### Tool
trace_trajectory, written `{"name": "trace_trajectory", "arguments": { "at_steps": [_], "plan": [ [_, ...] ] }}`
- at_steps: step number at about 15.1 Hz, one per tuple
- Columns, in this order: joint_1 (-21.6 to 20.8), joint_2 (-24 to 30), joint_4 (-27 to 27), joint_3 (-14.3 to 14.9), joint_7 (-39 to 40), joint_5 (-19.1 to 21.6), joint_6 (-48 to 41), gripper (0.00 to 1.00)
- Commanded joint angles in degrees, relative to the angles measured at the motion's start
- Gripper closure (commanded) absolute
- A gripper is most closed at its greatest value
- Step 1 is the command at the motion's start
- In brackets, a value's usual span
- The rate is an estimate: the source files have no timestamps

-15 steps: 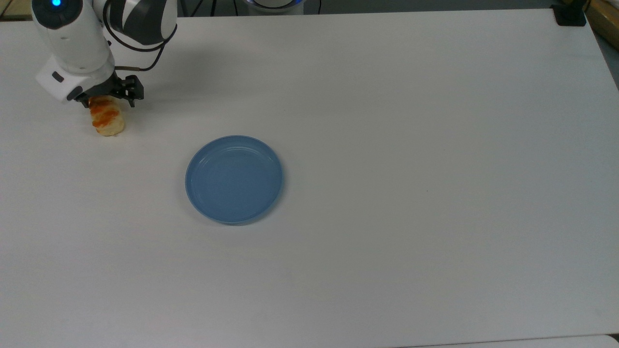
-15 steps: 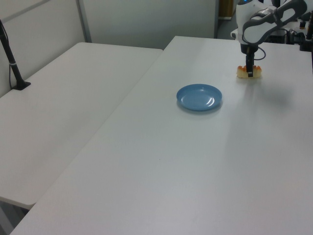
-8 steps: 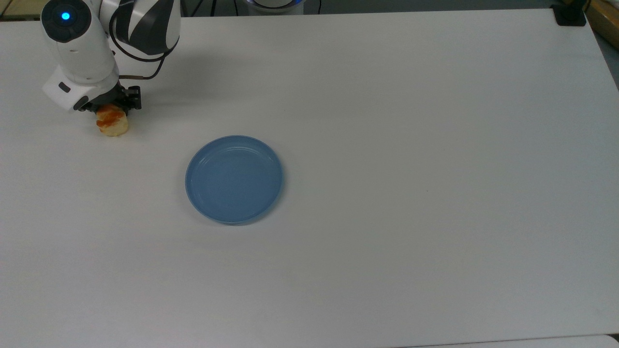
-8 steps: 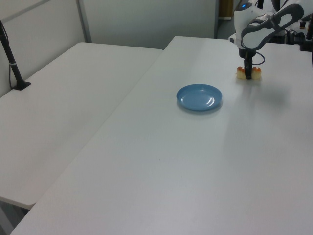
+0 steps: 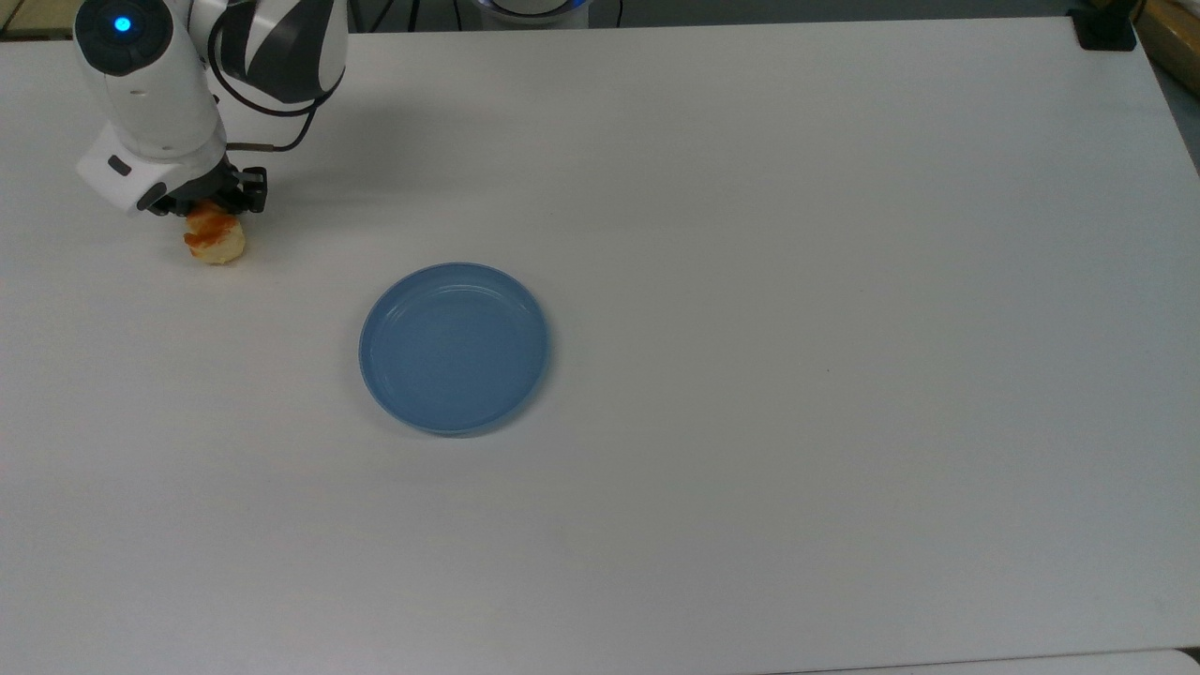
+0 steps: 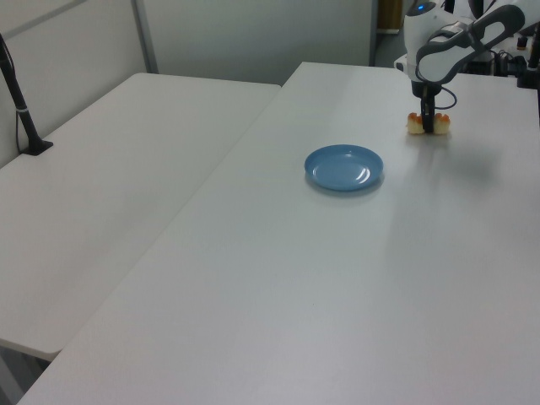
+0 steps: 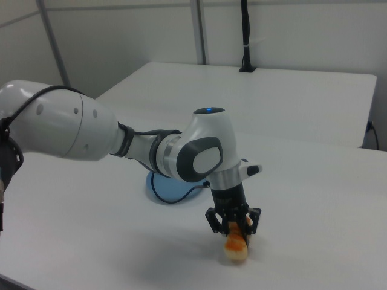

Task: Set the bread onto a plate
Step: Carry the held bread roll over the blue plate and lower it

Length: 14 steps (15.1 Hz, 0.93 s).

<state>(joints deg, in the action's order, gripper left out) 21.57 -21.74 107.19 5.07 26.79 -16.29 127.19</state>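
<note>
Your small oblong pale-yellow bread roll with orange glaze lies on the white table near the top view's upper left corner. Over the last second the black two-finger gripper has come down over it, fingers astride its middle; they already pinch it. The round blue plate, well apart, holds nothing.

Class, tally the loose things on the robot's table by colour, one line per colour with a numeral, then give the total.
Blue: 1, the plate
Pale yellow with orange-brown patches: 1, the bread, on the table under the gripper
Total: 2
</note>
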Motion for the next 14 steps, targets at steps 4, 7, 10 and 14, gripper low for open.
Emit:
{"name": "trace_trajectory", "arguments": {
  "at_steps": [4, 7, 10, 14],
  "plan": [
    [-2.93, 2.23, -7.41, -1.11, -0.95, 6.77, -9.65, 0.63],
    [-6.88, 2.23, -11.9, -1.02, -5.23, 12.06, -13.19, 0.63],
    [-11.98, 1.97, -14.19, -1.11, -14.19, 12.16, -13.28, 0.63],
    [-17.43, 1.79, -16.74, -1.11, -21.93, 12.25, -13.37, 0.63]
  ]
}}
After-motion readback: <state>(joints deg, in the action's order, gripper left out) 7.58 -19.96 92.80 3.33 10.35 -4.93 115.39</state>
